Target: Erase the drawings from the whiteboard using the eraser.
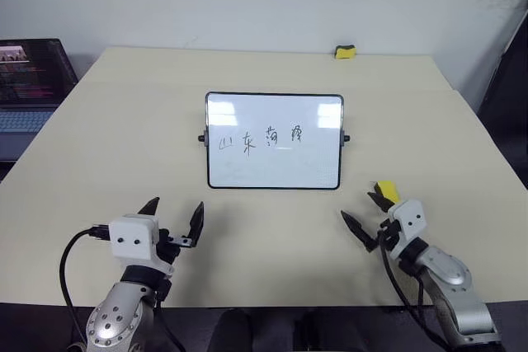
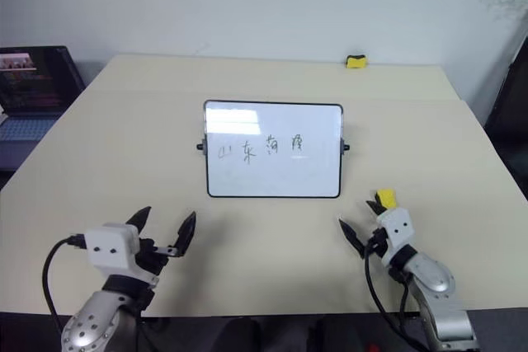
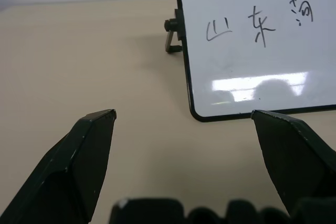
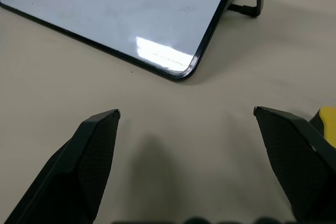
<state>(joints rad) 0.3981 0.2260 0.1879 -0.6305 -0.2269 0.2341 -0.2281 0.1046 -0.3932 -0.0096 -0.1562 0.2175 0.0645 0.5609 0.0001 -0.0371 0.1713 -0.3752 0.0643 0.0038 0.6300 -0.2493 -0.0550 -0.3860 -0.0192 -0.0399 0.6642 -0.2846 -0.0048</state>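
1. Left eye view: the whiteboard (image 1: 274, 142) stands tilted on the beige table (image 1: 99, 146), near the middle, propped on a small stand with a black knob on each short side.
2. The drawings (image 1: 261, 138), four thin black scribbles in a row, sit across the middle of the board, unerased.
3. The eraser (image 1: 386, 192), a yellow block, lies on the table off the board's near right corner, just beside the outer finger of the right gripper (image 1: 365, 213).
4. The right gripper's fingers are spread wide with nothing between them; the right wrist view shows bare table in the gap and the yellow block at the outer finger's edge.
5. The left gripper (image 1: 174, 218) hovers near the table's front edge, left of the board, fingers wide apart and empty.
6. A second yellow object (image 1: 345, 52) sits at the table's far edge.
7. A laptop (image 1: 29, 80) stands off the table's left side.
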